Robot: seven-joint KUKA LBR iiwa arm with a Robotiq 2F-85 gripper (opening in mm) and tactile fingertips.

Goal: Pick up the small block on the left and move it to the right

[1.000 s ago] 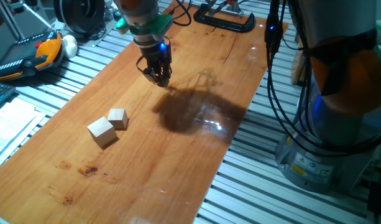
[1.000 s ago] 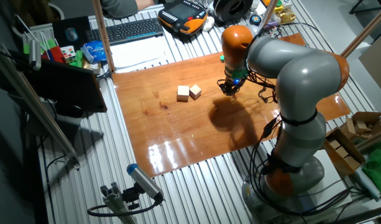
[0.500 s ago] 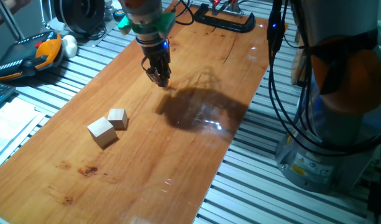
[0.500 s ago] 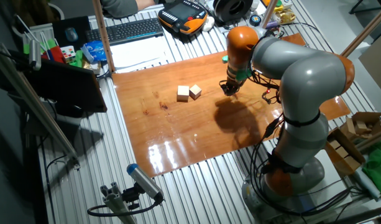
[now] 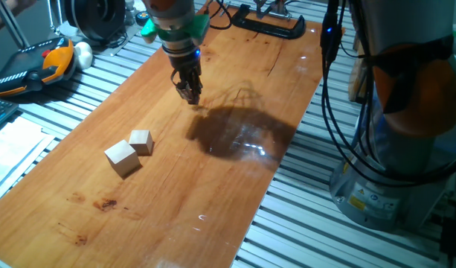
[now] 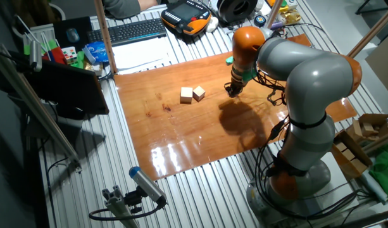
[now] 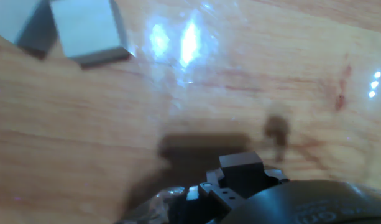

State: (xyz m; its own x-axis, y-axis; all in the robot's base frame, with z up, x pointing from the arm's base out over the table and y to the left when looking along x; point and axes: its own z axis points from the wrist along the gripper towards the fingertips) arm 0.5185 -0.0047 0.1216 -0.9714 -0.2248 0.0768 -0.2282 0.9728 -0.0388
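Pale wooden cubes, the mid-sized cube [image 5: 140,141] and the larger cube [image 5: 122,158], sit side by side near the bench's [image 5: 213,201] left edge. The gripper [image 5: 189,94] hangs low, well apart toward the far edge — jaws narrow, any hold indiscernible. The cubes are visible in the hand view, up and to the left of the jaws.

**Robotics lab bench, no doubt about it**

The wooden board [image 6: 181,136] sits on a bed of slotted aluminium rails [image 6: 200,190]. Behind the board there's a keyboard [image 6: 135,30] and an orange-and-black teach pendant [image 6: 188,16]. A black clamp [image 5: 271,22] grips the board's far edge, and bundled cables [image 5: 339,112] hang off the grey robot base [image 6: 295,177] beside it.
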